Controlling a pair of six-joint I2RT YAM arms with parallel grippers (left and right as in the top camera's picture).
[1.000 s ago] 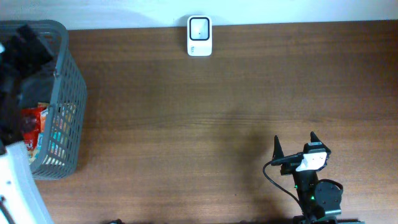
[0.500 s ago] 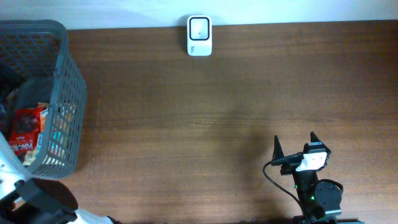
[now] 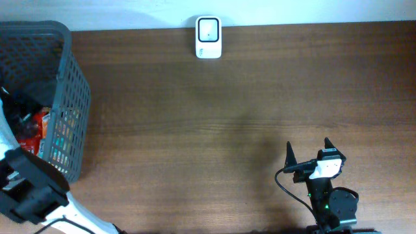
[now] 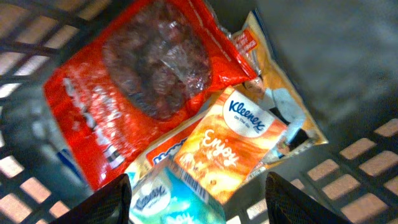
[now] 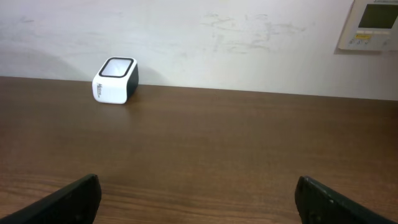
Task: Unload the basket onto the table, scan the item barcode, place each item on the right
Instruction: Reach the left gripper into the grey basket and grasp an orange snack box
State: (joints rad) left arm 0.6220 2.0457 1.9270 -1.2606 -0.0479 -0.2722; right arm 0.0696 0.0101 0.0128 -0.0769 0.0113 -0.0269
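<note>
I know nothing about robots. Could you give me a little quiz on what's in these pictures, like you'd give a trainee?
1. True or false: the red snack bag lies inside the grey basket.
2. Which name is printed on the orange pack? A Kleenex, B Oreo, C Pepsi.
3. Fill in: the right pincer, facing the white scanner, is ____ and holds nothing.
Key: 1 true; 2 A; 3 open.
</note>
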